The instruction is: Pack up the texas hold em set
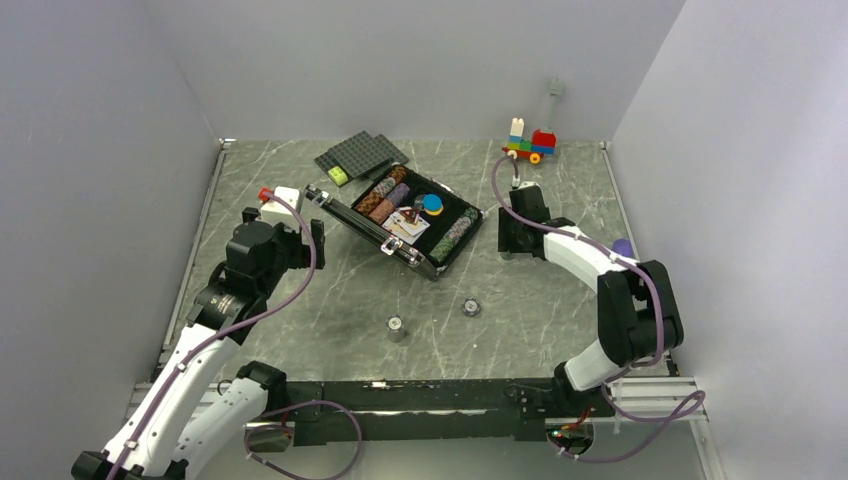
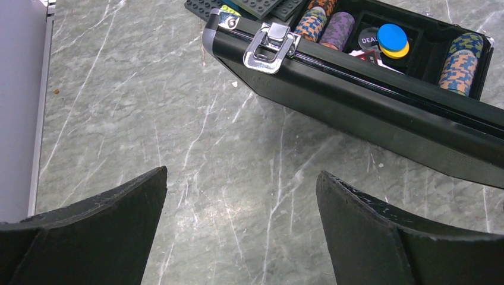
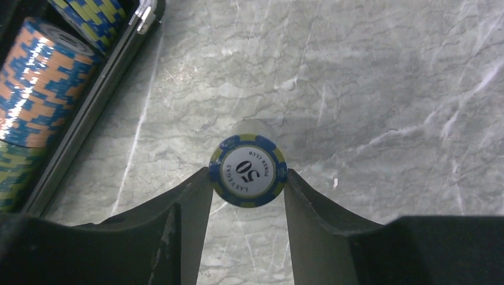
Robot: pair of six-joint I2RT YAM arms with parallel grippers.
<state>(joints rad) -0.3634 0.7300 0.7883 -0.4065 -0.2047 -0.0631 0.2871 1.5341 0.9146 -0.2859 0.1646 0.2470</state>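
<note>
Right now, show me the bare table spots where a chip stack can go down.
Widest: the marble between the case's front wall and the two loose chip stacks. Also bare: the far strip between the case and the toy car. Crowded: behind the case, where the studded plates lie close.

The bench (image 1: 560, 300) is grey-green marble veined with white. The briefcase (image 2: 368, 113) is black, its latch (image 2: 270, 47) bright silver. Inside lie an orange-and-blue chip row (image 3: 35, 89) and a purple chip row (image 2: 337, 29). The top chip (image 3: 248, 170) of one stack has a blue rim with olive-yellow blocks and a white centre printed with a black 50. A blue disc (image 2: 392, 35) overlaps a yellow disc (image 2: 399, 52). The baseplates (image 1: 362, 155) are dark grey and studded. The toy car (image 1: 528, 142) is red, blue, green, yellow and white.
</note>
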